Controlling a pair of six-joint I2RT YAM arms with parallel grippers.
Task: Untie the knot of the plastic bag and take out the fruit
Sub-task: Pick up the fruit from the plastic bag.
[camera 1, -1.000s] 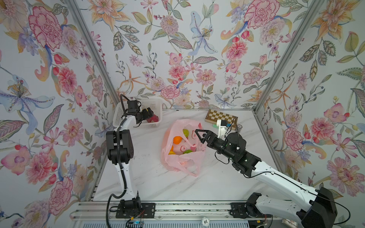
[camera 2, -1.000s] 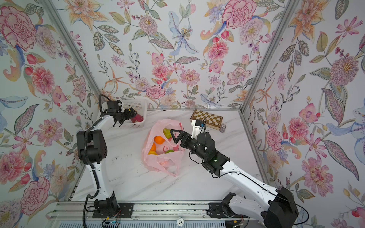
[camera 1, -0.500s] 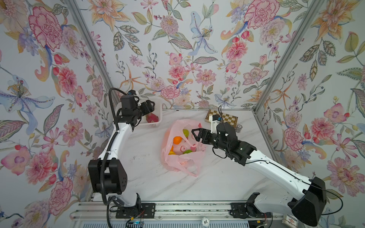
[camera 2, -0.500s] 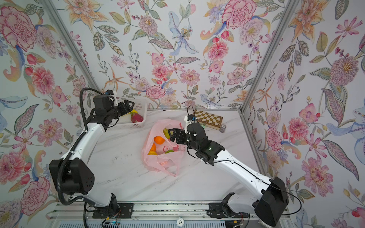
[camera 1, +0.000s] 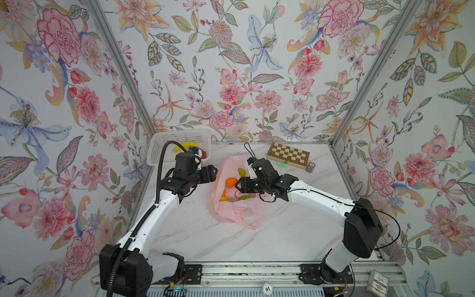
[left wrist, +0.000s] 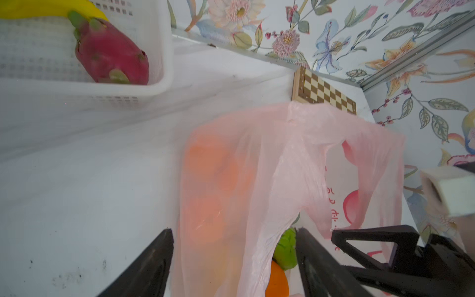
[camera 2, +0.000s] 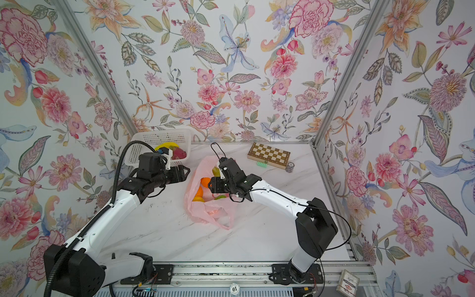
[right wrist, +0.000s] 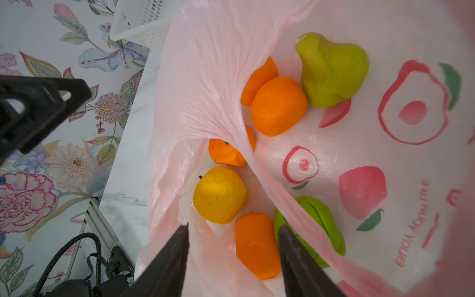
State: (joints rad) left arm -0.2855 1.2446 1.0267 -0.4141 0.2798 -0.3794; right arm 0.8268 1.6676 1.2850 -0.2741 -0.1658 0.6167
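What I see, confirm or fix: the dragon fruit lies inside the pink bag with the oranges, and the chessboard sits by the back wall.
Not quite: the dragon fruit lies in the white basket, as the left wrist view shows. The oranges are inside the pink bag, and the chessboard sits by the back wall.

On the table [camera 1: 205, 239] the bag [camera 1: 231, 213] lies central, fruit [camera 1: 230, 182] in it; basket [camera 1: 180, 136] at ten o'clock holds dragon fruit [left wrist: 110, 56] and banana [left wrist: 38, 7]; chessboard [camera 1: 288, 155] at two.

arms [camera 1: 164, 208]: white links, black joints | hose [camera 1: 160, 164]: black, corrugated | fingers [right wrist: 43, 113]: black, triangular cut-outs
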